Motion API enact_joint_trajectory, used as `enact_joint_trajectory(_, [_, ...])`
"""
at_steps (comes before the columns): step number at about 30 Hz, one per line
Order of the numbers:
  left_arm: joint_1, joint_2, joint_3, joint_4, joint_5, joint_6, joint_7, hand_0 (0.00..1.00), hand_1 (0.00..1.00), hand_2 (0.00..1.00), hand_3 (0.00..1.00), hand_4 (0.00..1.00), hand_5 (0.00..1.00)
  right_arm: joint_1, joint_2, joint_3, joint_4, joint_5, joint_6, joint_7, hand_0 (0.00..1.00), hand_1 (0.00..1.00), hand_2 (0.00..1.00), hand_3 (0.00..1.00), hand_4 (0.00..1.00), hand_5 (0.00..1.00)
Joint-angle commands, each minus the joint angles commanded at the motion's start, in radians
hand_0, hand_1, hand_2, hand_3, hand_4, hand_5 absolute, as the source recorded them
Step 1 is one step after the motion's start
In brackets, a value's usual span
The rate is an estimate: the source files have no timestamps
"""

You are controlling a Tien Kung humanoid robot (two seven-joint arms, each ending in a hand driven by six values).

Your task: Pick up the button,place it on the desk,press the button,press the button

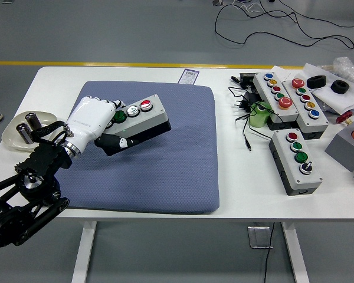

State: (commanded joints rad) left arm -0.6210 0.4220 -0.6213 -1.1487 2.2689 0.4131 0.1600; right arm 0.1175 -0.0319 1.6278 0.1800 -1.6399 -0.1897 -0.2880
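The left hand (97,121), white with dark fingertips, has its fingers wrapped around one end of a grey button box (138,121) with green and red buttons, holding it tilted over the blue mat's (165,159) far left part. A dish (15,132) sits by the table's (224,188) left edge; more button boxes (295,159) lie near the right edge
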Motion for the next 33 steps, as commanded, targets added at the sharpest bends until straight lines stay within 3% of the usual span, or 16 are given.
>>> enact_joint_trajectory(2, [-0.022, 0.027, 0.062, 0.007, 0.0, 0.029, -0.024, 0.071, 0.002, 0.002, 0.265, 0.328, 0.002, 0.0, 0.0, 0.0, 0.0, 0.0, 0.0, 0.0, 0.653, 0.65, 0.68, 0.597, 0.44, 0.314])
enact_joint_trajectory(6, [-0.06, 0.052, 0.167, 0.025, 0.0, 0.091, -0.069, 0.071, 0.002, 0.002, 0.265, 0.328, 0.002, 0.0, 0.0, -0.001, 0.0, 0.0, 0.0, -0.002, 0.653, 0.65, 0.68, 0.597, 0.44, 0.314])
enact_joint_trajectory(10, [-0.09, 0.052, 0.237, 0.056, 0.0, 0.1, -0.091, 0.068, 0.002, 0.002, 0.269, 0.32, 0.002, 0.0, 0.001, -0.001, 0.0, -0.004, 0.001, -0.003, 0.653, 0.65, 0.681, 0.597, 0.44, 0.315])
enact_joint_trajectory(15, [-0.113, 0.044, 0.266, 0.081, 0.0, 0.122, -0.116, 0.07, 0.002, 0.002, 0.286, 0.322, 0.002, 0.0, 0.003, -0.004, 0.0, -0.001, 0.0, -0.003, 0.653, 0.649, 0.681, 0.597, 0.44, 0.314])
enact_joint_trajectory(18, [-0.117, 0.045, 0.268, 0.081, 0.0, 0.111, -0.094, 0.07, 0.002, 0.002, 0.286, 0.322, 0.002, 0.001, 0.002, -0.005, 0.0, -0.001, 0.001, -0.003, 0.653, 0.649, 0.681, 0.597, 0.44, 0.314])
enact_joint_trajectory(19, [-0.116, 0.046, 0.264, 0.078, 0.0, 0.106, -0.088, 0.101, 0.062, 0.105, 0.447, 0.501, 0.044, 0.001, 0.002, -0.005, 0.0, 0.0, 0.0, -0.003, 0.653, 0.65, 0.68, 0.597, 0.44, 0.314])
enact_joint_trajectory(24, [-0.101, 0.048, 0.23, 0.066, 0.0, 0.006, -0.056, 0.101, 0.062, 0.105, 0.447, 0.501, 0.044, 0.001, 0.002, -0.007, 0.0, 0.0, 0.0, -0.002, 0.653, 0.65, 0.68, 0.597, 0.44, 0.314])
enact_joint_trajectory(25, [-0.098, 0.048, 0.225, 0.065, 0.0, 0.001, -0.054, 0.164, 0.357, 0.468, 0.91, 0.833, 0.494, 0.001, 0.001, -0.007, 0.0, 0.0, 0.0, -0.002, 0.653, 0.65, 0.681, 0.597, 0.44, 0.314])
enact_joint_trajectory(30, [-0.081, 0.055, 0.196, 0.04, 0.0, -0.046, -0.056, 0.164, 0.357, 0.468, 0.91, 0.833, 0.494, 0.001, 0.001, -0.006, 0.0, 0.001, 0.001, -0.001, 0.653, 0.65, 0.681, 0.597, 0.44, 0.314])
enact_joint_trajectory(31, [-0.079, 0.055, 0.194, 0.037, 0.0, -0.058, -0.056, 0.567, 0.727, 0.896, 0.998, 0.931, 0.736, 0.001, 0.001, -0.006, 0.0, 0.0, 0.001, -0.001, 0.653, 0.65, 0.681, 0.597, 0.44, 0.314])
enact_joint_trajectory(33, [-0.073, 0.057, 0.183, 0.03, 0.0, -0.096, -0.059, 0.567, 0.727, 0.896, 0.998, 0.931, 0.736, 0.001, 0.001, -0.005, 0.0, -0.001, 0.001, -0.001, 0.653, 0.65, 0.681, 0.597, 0.44, 0.314])
